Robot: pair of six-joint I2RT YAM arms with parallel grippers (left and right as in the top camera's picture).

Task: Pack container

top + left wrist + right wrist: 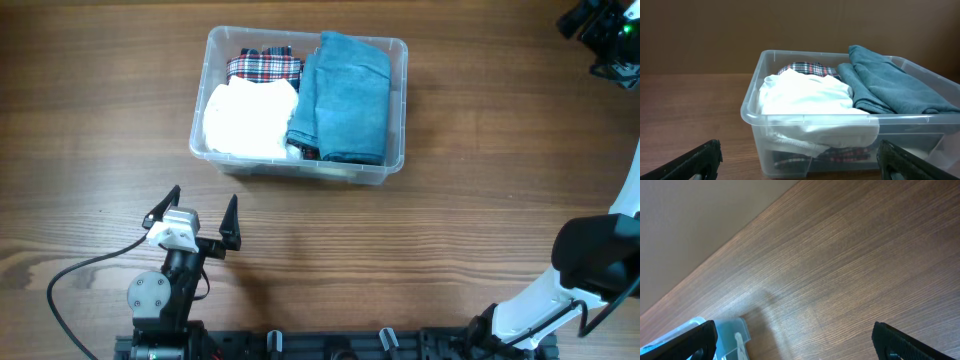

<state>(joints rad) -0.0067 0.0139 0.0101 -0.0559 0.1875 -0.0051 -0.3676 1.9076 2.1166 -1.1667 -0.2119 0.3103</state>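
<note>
While the left end effector [204, 196] and the right end effector [796, 342] both stand released, grasping nothing, the clear container [300, 168] sits on the wooden worktop [480, 230]. It holds 3 folded items: a white cloth [248, 120], a plaid cloth [263, 66] and a blue cloth [345, 95].

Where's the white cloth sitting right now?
Overhead, the white cloth lies in the near-left part of the container, plaid cloth behind it, blue towel to its right.

Overhead looks straight down on the container [320, 172]; the left wrist view faces it low and close.
</note>
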